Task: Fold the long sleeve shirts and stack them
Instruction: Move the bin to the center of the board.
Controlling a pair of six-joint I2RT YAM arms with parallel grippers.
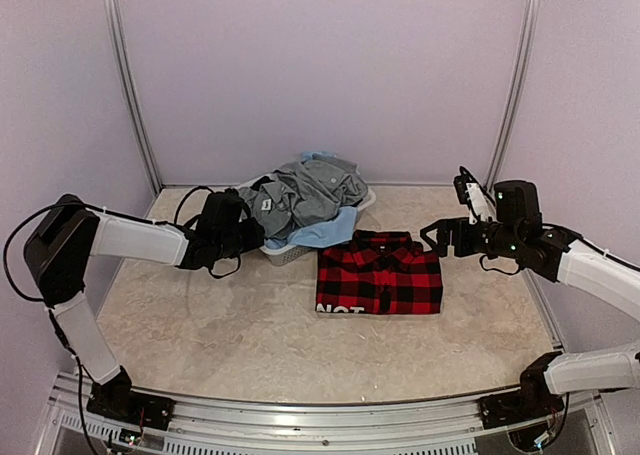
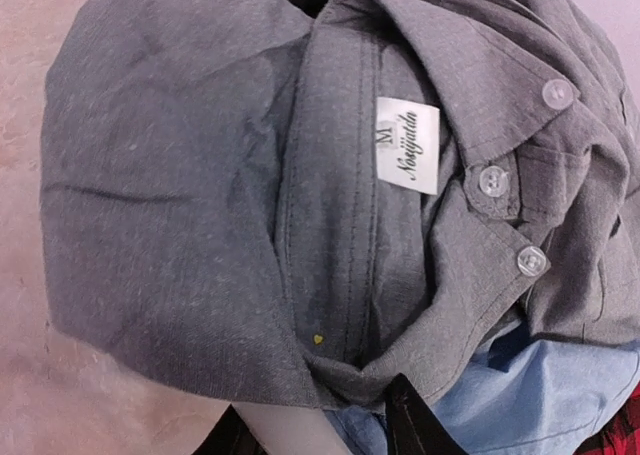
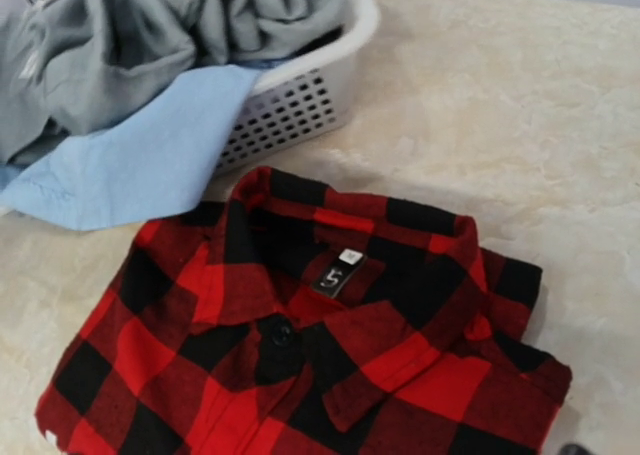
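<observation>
The grey shirt (image 1: 300,195) lies crumpled on top of a white laundry basket (image 1: 290,253). My left gripper (image 1: 250,230) is pressed against its left side. In the left wrist view the grey shirt (image 2: 200,175) fills the frame with its collar, size label and buttons showing. A fold of the collar puckers just above the left gripper (image 2: 320,415), whose dark fingers (image 2: 415,420) still stand apart. The red-and-black plaid shirt (image 1: 380,275) lies folded flat on the table, collar away from me. My right gripper (image 1: 440,237) hovers open at its right, off the cloth. The right wrist view looks down on the plaid shirt (image 3: 300,355).
A light blue garment (image 1: 325,230) hangs over the basket's near rim, under the grey shirt. The basket (image 3: 290,105) stands just behind the plaid shirt's collar. White lettering shows at the plaid shirt's near left corner (image 1: 340,308). Walls enclose the table on three sides.
</observation>
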